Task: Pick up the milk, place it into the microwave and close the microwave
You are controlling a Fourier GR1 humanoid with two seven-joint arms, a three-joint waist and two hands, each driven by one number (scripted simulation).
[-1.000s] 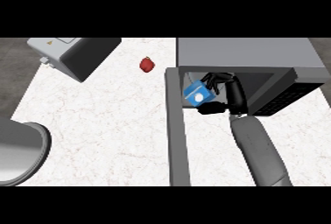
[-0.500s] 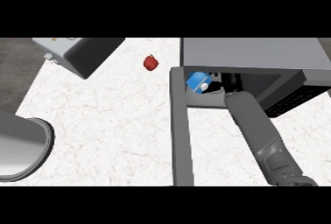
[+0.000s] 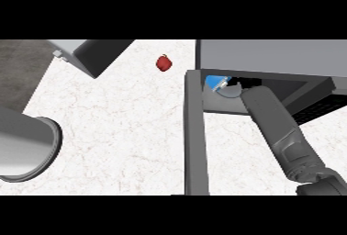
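Note:
The milk carton, blue and white, sits just inside the left part of the open microwave, partly hidden under its top. My right forearm reaches up from the lower right into the cavity. Only a black sliver of my right hand shows, right beside the carton, and the microwave's top hides the rest. The microwave door stands wide open and shows edge-on as a long grey bar running down toward me, left of my arm. My left hand shows nowhere.
A small red item lies on the white counter left of the microwave. A grey box-shaped appliance stands at the back left. A large grey round vessel sits at the left edge.
My right arm has pushed further up into the microwave with the milk carton. The hand, seen curled round the carton one second ago, is now mostly hidden under the microwave's top.

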